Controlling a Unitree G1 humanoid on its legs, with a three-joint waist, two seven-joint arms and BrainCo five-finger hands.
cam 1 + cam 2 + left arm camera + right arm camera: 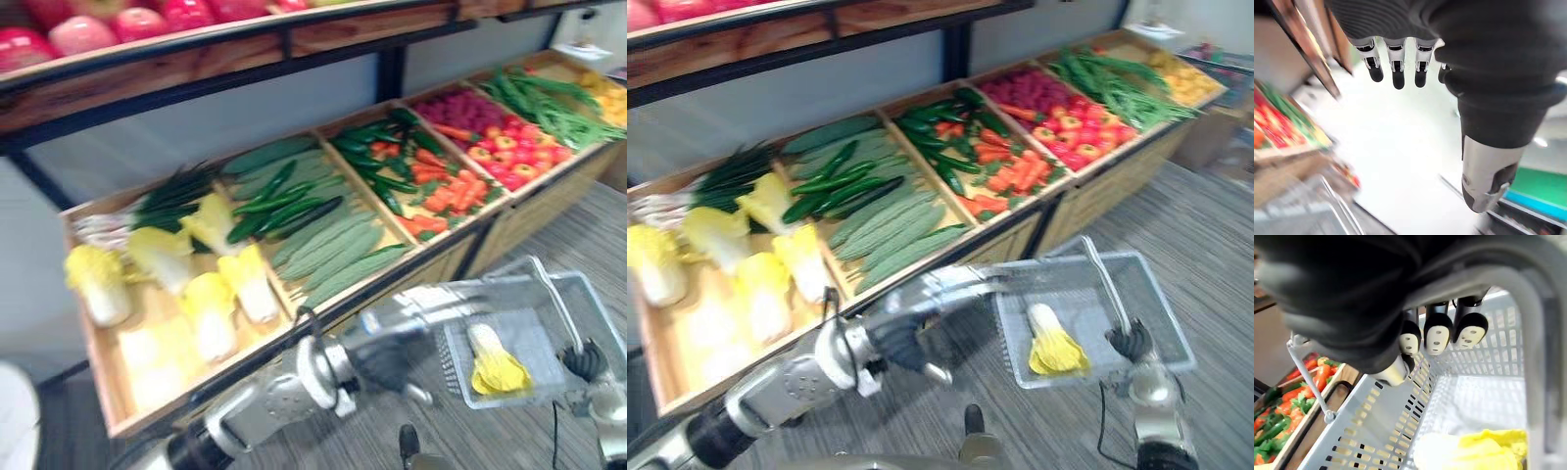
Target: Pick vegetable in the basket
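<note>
So the pile of napa cabbages (201,294) is sitting in the wooden crate (104,384) on the left, the left hand (908,350) is hanging loose-fingered and empty just beside the grey mesh basket (1087,260), one napa cabbage (1054,349) is lying inside it, and the right hand (1130,343) is gripping the basket's handle (1106,282).

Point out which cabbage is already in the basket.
The cabbage lying in the grey mesh basket, whose handle the right hand grips; the other cabbages lie in the leftmost wooden crate.
</note>
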